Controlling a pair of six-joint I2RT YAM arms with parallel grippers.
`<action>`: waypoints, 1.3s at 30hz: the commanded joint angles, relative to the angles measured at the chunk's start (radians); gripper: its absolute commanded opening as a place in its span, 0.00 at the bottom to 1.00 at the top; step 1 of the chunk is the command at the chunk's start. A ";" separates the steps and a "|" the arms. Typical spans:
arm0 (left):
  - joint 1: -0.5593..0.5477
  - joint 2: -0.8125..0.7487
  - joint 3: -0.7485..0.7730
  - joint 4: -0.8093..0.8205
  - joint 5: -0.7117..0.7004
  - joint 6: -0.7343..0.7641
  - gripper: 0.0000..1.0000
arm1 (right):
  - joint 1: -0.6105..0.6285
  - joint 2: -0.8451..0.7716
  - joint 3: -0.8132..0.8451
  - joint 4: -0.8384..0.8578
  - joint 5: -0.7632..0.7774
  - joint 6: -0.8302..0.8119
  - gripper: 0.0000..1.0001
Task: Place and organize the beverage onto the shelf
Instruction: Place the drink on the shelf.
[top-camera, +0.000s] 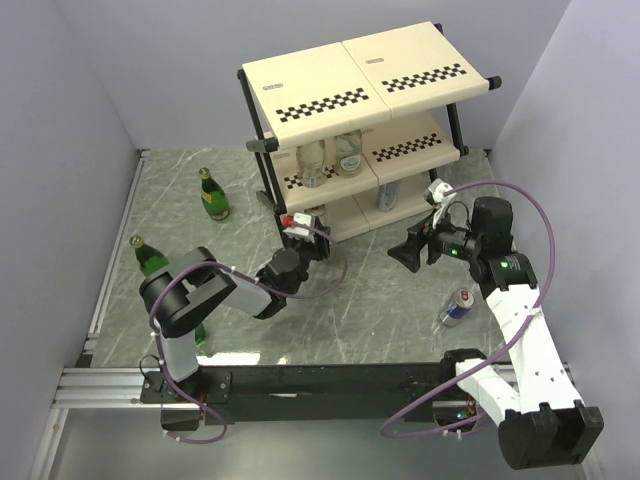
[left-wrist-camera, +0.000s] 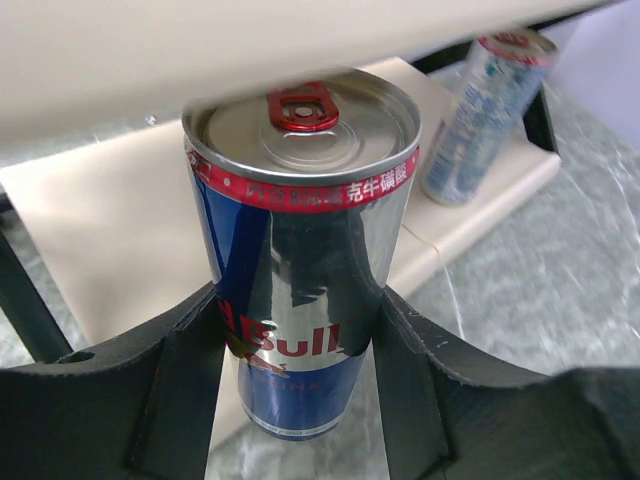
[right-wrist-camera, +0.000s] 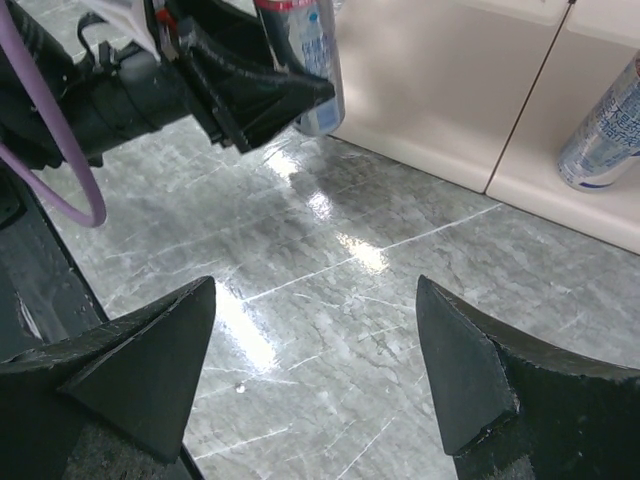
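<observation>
- Two tools are at work. The left tool (left-wrist-camera: 295, 380) pinches a slim can (left-wrist-camera: 300, 200) around its lower body, one black finger on each side. The right tool (right-wrist-camera: 315, 290) hangs spread wide with nothing between its fingers, just in front of the right half of the shelf (top-camera: 330, 70).
- The held can stands upright, long axis vertical and red tab up, at the front lip of the bottom tier (left-wrist-camera: 110, 220). Whether its base already rests on the panel I cannot tell.
- As I judge it, the move turns on this: the free panel lies straight ahead of the left tool, away from the worktop's near edge and under the low middle tier. The can has to go in level and upright.
- A second can (left-wrist-camera: 485, 110) stands on the same tier, toward the right edge and well apart from the held one.
- A third can (top-camera: 458, 307) stands upright on the worktop (top-camera: 380, 290) toward the near right corner, beside the right forearm. The right arm is clearly the nearer.
- Two clear bottles (top-camera: 313, 165) stand on the middle tier. One green bottle (top-camera: 212, 197) stands toward the far left corner and another green bottle (top-camera: 148, 258) stands by the left edge.
- The cans are smooth, thin silver-and-blue metal, round and probably slippery. The shelf panels are matte cream with checkered strips on black tube, and the worktop is glossy grey marbling.
</observation>
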 joint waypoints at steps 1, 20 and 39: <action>0.019 -0.001 0.059 0.250 -0.023 -0.004 0.00 | -0.012 -0.015 0.016 0.005 -0.022 -0.010 0.87; 0.081 0.103 0.117 0.275 -0.029 0.002 0.00 | -0.030 -0.019 0.015 0.002 -0.036 -0.013 0.87; 0.102 0.166 0.120 0.318 -0.049 -0.004 0.00 | -0.039 -0.015 0.016 -0.001 -0.045 -0.013 0.87</action>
